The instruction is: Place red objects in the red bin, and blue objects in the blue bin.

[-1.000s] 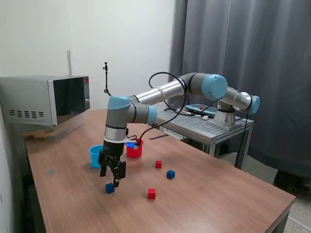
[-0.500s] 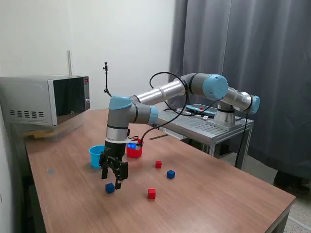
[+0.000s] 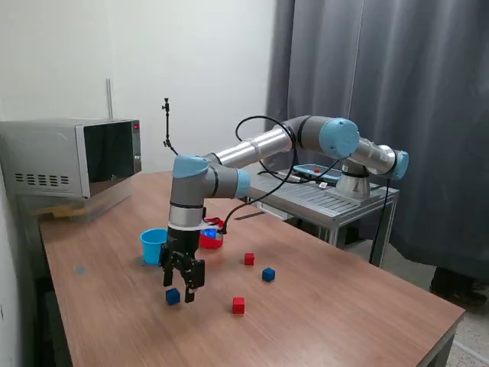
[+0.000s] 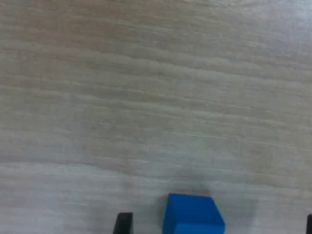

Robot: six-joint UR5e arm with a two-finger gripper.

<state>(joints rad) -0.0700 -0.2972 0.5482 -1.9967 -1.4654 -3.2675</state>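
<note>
The gripper (image 3: 179,293) is positioned low over the table (image 3: 344,321), fingers spread apart and empty, w/ the nearest blue cube (image 3: 173,296) resting on the wood just beside the fingertips on the exterior view's left. In the wrist view that blue cube (image 4: 193,213) is seen between the two dark fingertips (image 4: 124,223) but off-centre, closer to one finger than the other, and not yet enclosed. The step in hand is judged to be the approach to grasp this cube. For a clean grasp, the gripper should be shifted sideways until the cube is centred between the fingers, then lowered until the tips nearly reach the tabletop w/o pressing into it. Finger faces should be kept parallel to two opposite cube faces; a corner-on pinch is likely to twist or eject the cube. Closing should be delayed until descent is complete, otherwise the cube may be nudged away. The blue bin (image 3: 153,245) stands near, behind the gripper, w/ the red bin (image 3: 212,238) just beyond, partly hidden by the arm. The second blue cube (image 3: 268,274) and two red cubes (image 3: 239,305) (image 3: 249,259) lie apart on the exterior view's right, clear of the approach path.
</note>
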